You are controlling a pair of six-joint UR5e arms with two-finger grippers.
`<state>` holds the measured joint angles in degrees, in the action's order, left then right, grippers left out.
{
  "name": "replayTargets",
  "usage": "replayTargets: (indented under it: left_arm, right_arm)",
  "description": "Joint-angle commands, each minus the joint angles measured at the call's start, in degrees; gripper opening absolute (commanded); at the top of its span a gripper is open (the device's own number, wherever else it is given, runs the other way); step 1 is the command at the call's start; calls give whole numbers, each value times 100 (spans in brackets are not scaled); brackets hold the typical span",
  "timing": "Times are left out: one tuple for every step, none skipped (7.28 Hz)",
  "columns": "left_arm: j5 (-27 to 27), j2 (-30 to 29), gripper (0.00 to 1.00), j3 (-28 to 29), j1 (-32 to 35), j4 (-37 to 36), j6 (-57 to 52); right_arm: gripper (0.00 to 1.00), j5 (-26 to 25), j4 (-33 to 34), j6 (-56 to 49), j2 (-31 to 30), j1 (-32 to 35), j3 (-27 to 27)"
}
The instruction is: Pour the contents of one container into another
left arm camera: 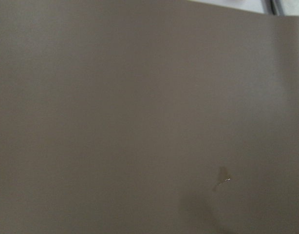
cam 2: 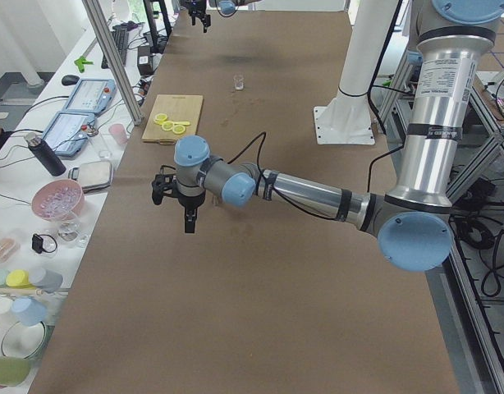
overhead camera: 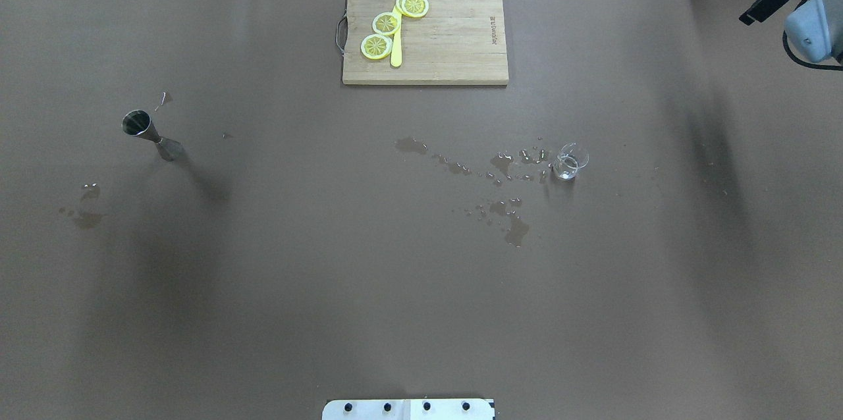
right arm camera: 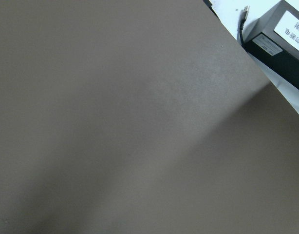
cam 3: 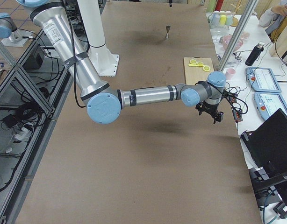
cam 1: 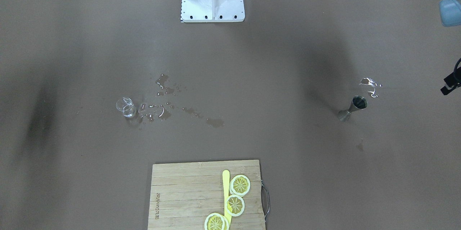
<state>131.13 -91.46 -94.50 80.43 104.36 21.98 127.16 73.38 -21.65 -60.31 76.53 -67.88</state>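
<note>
Left gripper [cam 2: 190, 223] first: we see it hanging over the table [overhead camera: 263, 308], far to the left of the board [overhead camera: 454, 51] and nearer the robot, fingers pointing down. They are spread wide. A small wet patch [overhead camera: 85, 209] lies on the table left of the board and well toward the robot. The jigger [overhead camera: 139, 125] stands upright left of the board, a little nearer the robot than the board's near edge, and apart from both grippers. On the board's left half we find lemon slices [overhead camera: 386, 23] beside a yellow knife [overhead camera: 396, 51]. Spilled drops [overhead camera: 507, 196] trail from just in front of the board toward the right. At their right end the glass [overhead camera: 570, 160] stands upright, right of the board and nearer the robot. The right gripper [cam 3: 217, 117] hangs at the table's edge far right of the board; it is wide open too.
</note>
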Motion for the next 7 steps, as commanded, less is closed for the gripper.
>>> replayTargets:
  left_arm:
    - [26,549,99,307,560,-21,-1795]
    - [200,550,99,327,831,-177,-1872]
    - [480,507,99,309,981,-431,-1908]
    - [466,480,99,257,983,-460,-2343]
    - [466,462,99,248,983,-460,-2417]
    - [457,453,99,248,974,-460,-2435]
    - [422,453,99,213,966,-460,-2444]
  right_arm:
    - [100,202,471,38,-77,405,-6]
    - [100,369,902,317,-138,581,-32]
    - [100,684,1219,929,-313,748,-50]
    - [100,974,1301,1605,-610,976,-67]
    - [100,1021,1301,2021,-996,1134,-241]
    - [100,1021,1328,2564,-1426,1249,-530]
    - [100,1030,1328,3518,-1822,1355,-838]
